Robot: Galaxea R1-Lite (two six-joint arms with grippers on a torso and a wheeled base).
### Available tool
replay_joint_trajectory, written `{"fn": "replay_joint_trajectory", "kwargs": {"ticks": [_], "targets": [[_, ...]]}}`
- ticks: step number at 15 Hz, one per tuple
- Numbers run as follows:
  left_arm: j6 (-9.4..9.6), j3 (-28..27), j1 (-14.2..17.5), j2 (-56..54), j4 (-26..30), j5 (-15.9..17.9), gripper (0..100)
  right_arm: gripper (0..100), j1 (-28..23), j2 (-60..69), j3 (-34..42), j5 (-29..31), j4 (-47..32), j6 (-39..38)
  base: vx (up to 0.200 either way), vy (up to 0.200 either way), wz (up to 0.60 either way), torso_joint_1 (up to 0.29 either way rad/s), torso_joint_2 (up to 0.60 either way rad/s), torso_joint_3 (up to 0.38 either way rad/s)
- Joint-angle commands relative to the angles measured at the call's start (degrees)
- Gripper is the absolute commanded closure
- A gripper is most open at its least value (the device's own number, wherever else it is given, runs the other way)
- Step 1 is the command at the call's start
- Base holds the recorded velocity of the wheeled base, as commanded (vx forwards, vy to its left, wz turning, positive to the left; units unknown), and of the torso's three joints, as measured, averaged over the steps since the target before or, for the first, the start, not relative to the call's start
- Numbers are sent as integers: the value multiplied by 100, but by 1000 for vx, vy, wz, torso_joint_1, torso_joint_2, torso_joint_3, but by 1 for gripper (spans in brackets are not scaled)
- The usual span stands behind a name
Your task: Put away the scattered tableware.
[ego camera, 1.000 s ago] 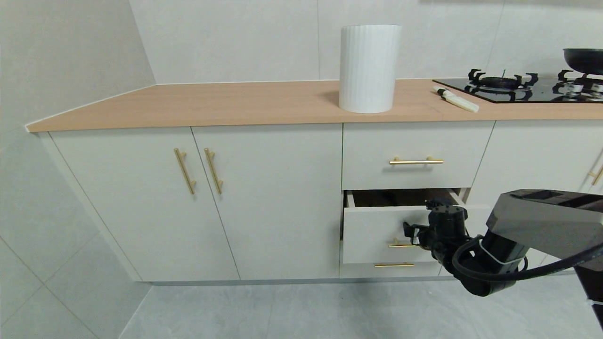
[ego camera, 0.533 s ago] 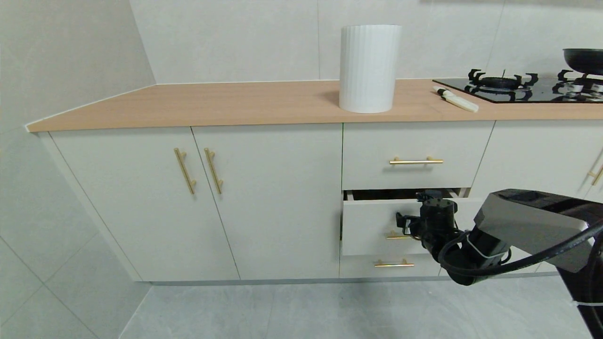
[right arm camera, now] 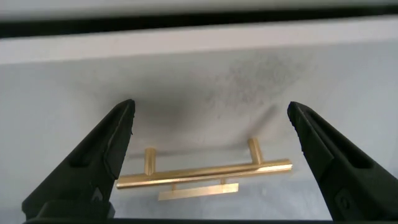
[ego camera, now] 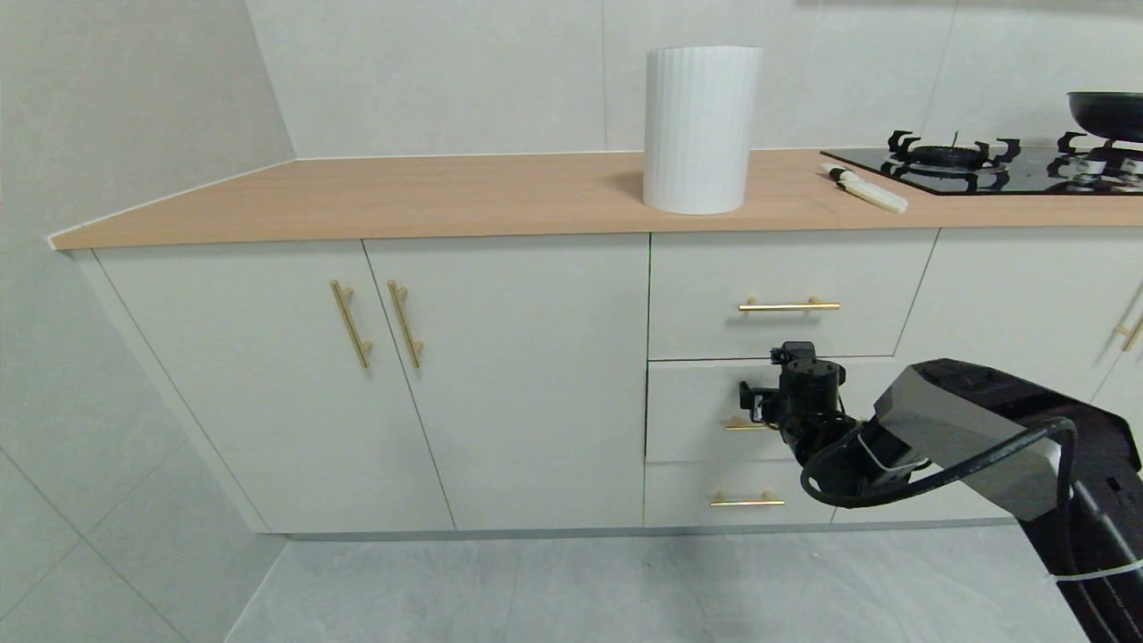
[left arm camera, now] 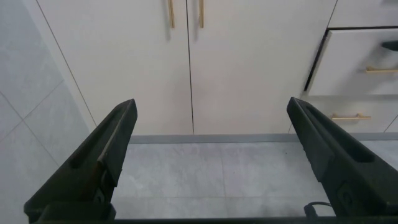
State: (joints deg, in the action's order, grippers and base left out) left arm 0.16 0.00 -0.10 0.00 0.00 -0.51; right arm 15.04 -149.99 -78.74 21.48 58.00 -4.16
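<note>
1. Right, the right gripper point(ego camera: 748, 413) was down low at the front of the middle drawer point(ego camera: 696, 397), well below the worktop point(ego camera: 402, 196).
2. Its jaws were spread wide. The two dark fingers point(right arm camera: 99, 165) stood far apart, with the drawer's brass handle point(right arm camera: 205, 175) lying across the gap between them.
3. Nothing was pinched. The bar sat clear of both fingers, and I could not tell whether the tips touched the drawer face.
4. The drawer itself looked pushed in. A dark line ran along its top and left edges, so I could not tell whether it sat fully flush.
5. Now the tableware: a pale utensil point(ego camera: 864, 189) lay flat on the worktop, up and to the right of that gripper and well apart from it.
6. It rested just beside the near left corner of the black hob point(ego camera: 1000, 174), to the right of the tall white ribbed canister point(ego camera: 701, 129).
7. A dark pan point(ego camera: 1107, 112) sat on the far right burner.
8. The left gripper point(left arm camera: 209, 106) hung low over the grey floor tiles point(left arm camera: 211, 180), facing the double cabinet doors point(left arm camera: 249, 62).
9. Its jaws were also wide apart, holding nothing.
10. It was far to the left of the utensil and well below it.
</note>
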Motion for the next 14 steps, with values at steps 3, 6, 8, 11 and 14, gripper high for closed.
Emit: {"fn": "replay_joint_trajectory", "kwargs": {"ticks": [3, 6, 8, 11, 14], "targets": [[2, 0, 1, 9, 0, -2, 0, 0, -177, -373, -731, -3, -210, 20, 0, 0, 0, 0, 0, 0], [2, 0, 1, 9, -9, -2, 0, 0, -195, -426, -915, -3, -369, 20, 0, 0, 0, 0, 0, 0], [2, 0, 1, 9, 0, -2, 0, 0, -204, -443, -915, 5, -360, 20, 0, 0, 0, 0, 0, 0], [2, 0, 1, 9, 0, -2, 0, 0, -204, -259, -643, 40, -316, 20, 0, 0, 0, 0, 0, 0], [2, 0, 1, 9, 0, -2, 0, 0, -186, 559, 315, 32, -272, 11, 0, 0, 0, 0, 0, 0]]}}
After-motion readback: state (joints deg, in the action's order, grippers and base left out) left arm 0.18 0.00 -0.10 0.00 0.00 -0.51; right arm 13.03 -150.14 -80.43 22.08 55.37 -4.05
